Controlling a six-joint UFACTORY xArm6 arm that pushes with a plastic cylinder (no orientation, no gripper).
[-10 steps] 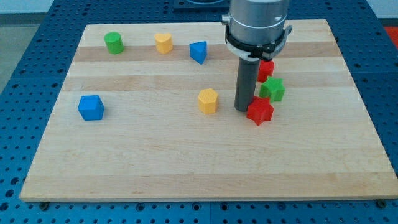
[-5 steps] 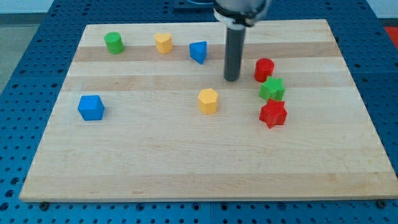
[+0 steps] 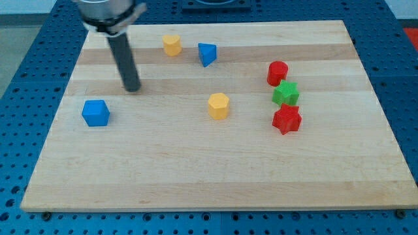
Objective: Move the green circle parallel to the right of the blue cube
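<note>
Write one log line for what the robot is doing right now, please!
my tip: up-right of blue cube, not touching | green circle: hidden, likely behind rod | yellow block: centre | step: push not started

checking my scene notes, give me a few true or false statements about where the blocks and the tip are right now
1. My tip sits up and to the view's right of the blue cube. True.
2. The tip touches the blue cube. False: a gap of bare board separates them.
3. The green star lies between the red cylinder and the red star. True.
4. The green circle shows clearly beside the blue cube. False: it is not visible; the rod covers where it would be.
</note>
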